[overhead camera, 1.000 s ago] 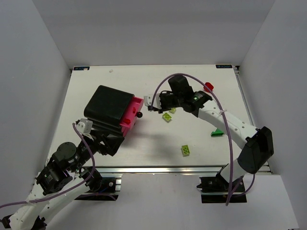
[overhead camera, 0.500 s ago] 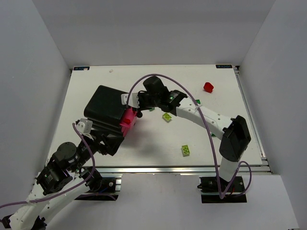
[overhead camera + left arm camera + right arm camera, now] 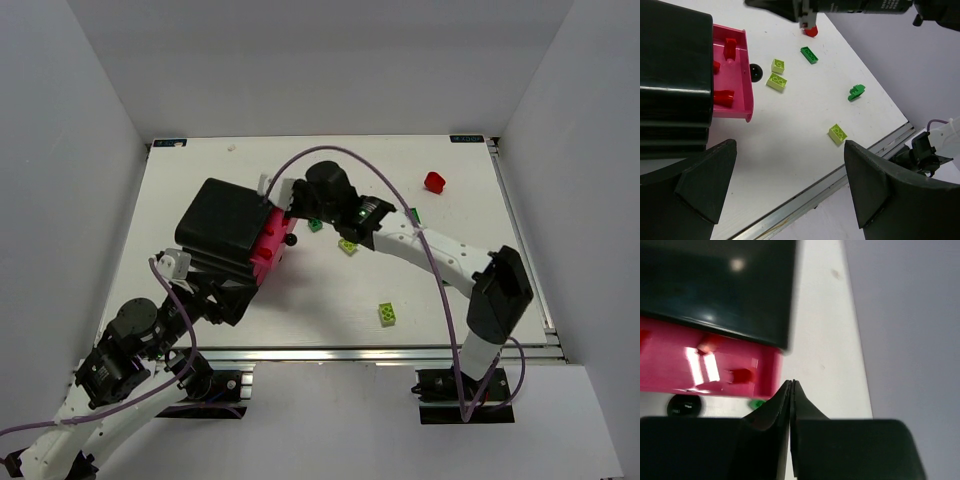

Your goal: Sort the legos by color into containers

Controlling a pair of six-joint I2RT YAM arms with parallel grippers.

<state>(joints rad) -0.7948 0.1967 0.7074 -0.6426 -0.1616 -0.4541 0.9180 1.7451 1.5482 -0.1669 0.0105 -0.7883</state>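
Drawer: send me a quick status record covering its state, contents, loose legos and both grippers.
cabinet: black, left of centre
drawer: pink, pulled open
in drawer: red legos, no other colour showing
loose: lime legos, green legos, one red lego
left gripper: open, empty, facing the drawer
right gripper: shut, empty, tips by the drawer's far corner

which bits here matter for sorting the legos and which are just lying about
Job: black rounded cabinet; open magenta-pink drawer; red bricks inside it; loose lime bricks; dark green brick; lone red brick.
Lying about: purple cable; aluminium table rail; small white speck.
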